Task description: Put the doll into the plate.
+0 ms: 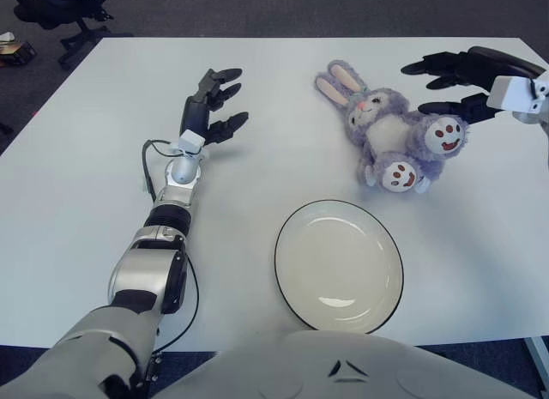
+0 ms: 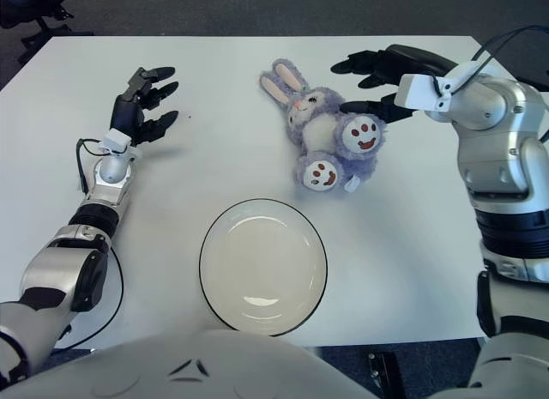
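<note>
A purple plush rabbit doll [image 1: 390, 129] lies on its back on the white surface [image 1: 77, 202], ears pointing toward ten o'clock and its two smiley-faced feet toward four o'clock, at about one o'clock from the plate [image 1: 339, 265]. The plate, cream with a dark rim, sits empty near the front edge of the surface, well apart from the doll's nearer foot. The right robot hand [image 1: 455, 81] hovers at the doll's two o'clock side, just beside its raised upper foot, with its black fingers [image 2: 364, 63] spread wide and reaching toward nine o'clock over the doll's body; it holds nothing, and whether the lower finger touches the foot cannot be told. The doll thus lies directly in front of and slightly under the spread fingers, toward the plate side of the hand. The left robot hand [image 1: 211, 105] shows at nine o'clock from the doll, far across the surface, fingers loosely spread and empty, its forearm stretched back toward the robot's body at seven o'clock.
</note>
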Controlling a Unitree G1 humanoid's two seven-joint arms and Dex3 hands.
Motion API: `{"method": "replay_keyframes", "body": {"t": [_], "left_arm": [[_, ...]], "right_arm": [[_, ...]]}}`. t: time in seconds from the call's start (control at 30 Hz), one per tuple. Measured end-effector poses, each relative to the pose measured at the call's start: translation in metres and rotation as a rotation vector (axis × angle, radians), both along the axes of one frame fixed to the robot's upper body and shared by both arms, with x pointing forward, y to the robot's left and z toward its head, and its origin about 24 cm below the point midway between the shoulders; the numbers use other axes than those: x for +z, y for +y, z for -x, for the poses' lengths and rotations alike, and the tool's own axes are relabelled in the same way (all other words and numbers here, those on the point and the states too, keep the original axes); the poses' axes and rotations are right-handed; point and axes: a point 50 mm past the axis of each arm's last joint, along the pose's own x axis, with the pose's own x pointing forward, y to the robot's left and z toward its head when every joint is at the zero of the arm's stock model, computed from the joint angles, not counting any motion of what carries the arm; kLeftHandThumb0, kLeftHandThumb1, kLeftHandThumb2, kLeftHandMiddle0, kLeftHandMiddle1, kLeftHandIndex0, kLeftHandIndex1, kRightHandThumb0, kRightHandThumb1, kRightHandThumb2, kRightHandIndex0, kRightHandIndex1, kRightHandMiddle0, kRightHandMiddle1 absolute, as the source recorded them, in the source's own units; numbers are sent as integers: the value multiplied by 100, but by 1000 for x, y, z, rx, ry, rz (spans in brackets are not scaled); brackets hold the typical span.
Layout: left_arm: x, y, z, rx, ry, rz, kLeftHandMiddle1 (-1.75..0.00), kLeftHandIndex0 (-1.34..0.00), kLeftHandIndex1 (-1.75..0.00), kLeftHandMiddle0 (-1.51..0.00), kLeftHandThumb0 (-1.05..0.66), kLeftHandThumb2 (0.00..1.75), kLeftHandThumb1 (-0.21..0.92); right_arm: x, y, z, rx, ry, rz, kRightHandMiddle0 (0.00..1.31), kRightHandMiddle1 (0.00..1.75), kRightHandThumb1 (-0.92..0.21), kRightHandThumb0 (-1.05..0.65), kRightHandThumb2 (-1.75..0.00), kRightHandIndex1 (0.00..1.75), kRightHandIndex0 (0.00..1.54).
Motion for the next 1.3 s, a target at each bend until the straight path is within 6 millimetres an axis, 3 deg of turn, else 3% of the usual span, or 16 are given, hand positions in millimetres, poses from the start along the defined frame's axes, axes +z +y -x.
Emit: {"method": "replay_keyframes", "body": {"t": [0.37, 0.97, 1.3], "left_arm": [[29, -21, 0, -97, -226, -125, 0, -26, -50, -42, -42, 6, 92], [28, -29, 7, -133, -306, -157, -1, -24, -45, -44, -46, 8, 92], [28, -27, 8, -129, -315, -157, -1, -25, -44, -45, -46, 8, 92]], "right_arm": [[2, 0, 3, -9, 62, -14, 41, 2, -92, -70, -82, 2, 66], [3, 7, -8, -8, 138, 46, 41, 1, -92, -72, -90, 5, 73], [-12, 6, -20, -31, 197, 37, 41, 1, -92, -72, -93, 4, 72]]}}
